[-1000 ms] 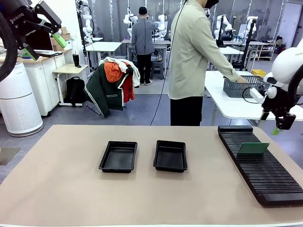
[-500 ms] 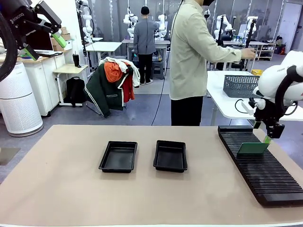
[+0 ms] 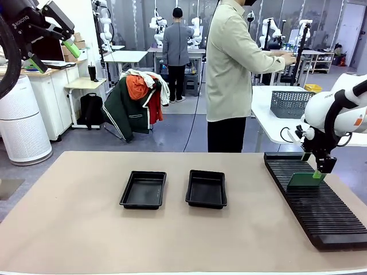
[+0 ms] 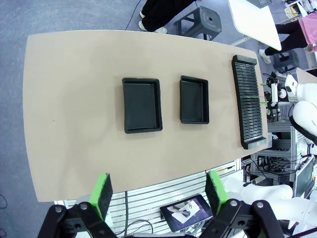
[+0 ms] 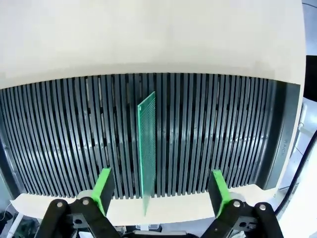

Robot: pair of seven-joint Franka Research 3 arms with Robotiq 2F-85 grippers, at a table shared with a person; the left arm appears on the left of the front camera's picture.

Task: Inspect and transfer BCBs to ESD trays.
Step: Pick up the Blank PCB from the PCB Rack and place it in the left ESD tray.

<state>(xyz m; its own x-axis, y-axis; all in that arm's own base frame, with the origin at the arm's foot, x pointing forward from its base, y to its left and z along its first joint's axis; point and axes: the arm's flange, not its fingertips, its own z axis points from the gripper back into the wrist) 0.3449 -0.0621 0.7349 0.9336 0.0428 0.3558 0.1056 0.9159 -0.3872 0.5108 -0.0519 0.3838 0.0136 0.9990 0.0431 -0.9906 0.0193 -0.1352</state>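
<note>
Pick-up step: my right end effector point(image 5: 161, 184) hangs spread wide above the BCB point(image 5: 146, 144) in the rack point(image 5: 223, 134); next I'd lower and clench

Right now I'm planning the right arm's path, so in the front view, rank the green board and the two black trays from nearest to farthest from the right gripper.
1. BCB, upright in the rack at the table's right, right by the right gripper.
2. right ESD tray, mid-table.
3. left ESD tray, beside it, farther left.
</note>
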